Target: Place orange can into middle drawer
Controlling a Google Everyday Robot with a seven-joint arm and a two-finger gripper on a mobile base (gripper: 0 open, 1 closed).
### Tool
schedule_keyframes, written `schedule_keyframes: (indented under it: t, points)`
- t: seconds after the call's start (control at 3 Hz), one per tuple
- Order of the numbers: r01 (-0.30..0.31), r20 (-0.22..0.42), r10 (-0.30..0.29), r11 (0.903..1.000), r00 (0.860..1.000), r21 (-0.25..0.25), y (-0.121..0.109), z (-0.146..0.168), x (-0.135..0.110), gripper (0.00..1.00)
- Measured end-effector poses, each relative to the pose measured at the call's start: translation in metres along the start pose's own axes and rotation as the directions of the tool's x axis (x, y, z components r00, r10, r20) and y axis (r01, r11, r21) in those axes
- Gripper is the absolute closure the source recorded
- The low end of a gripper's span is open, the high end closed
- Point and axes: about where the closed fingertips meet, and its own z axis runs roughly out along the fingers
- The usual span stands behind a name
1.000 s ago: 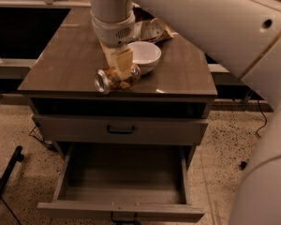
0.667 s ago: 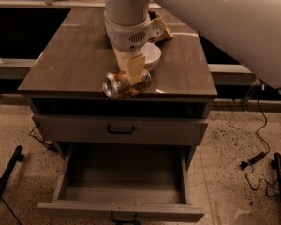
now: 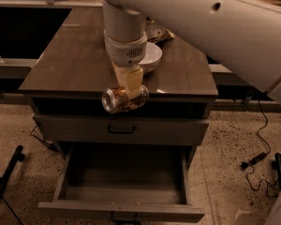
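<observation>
My pincer (image 3: 129, 90) is clamped on the orange can (image 3: 111, 101), holding it sideways in the air at the front edge of the surface (image 3: 70, 64). The middle drawer (image 3: 124, 172) lies open toward 6 o'clock, empty. This looks like the carry step; next I should move outward over the drawer, then lower before releasing.

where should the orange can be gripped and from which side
Around its middle, from above: the orange can lies sideways, ends pointing left and right, the curved body between the fingers. The hand holds it that way, lifted at the table edge, not yet over the open middle drawer.
</observation>
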Motion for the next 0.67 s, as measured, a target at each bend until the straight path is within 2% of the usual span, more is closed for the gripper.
schedule_keyframes:
  t: [0.33,0.67]
  points:
    - [-0.027,0.078,0.038,0.9912,0.996,-0.130,0.053,0.041,-0.020,1.00]
    - [-0.069,0.142,0.098,0.9789,0.985,-0.192,0.095,0.072,-0.031,1.00]
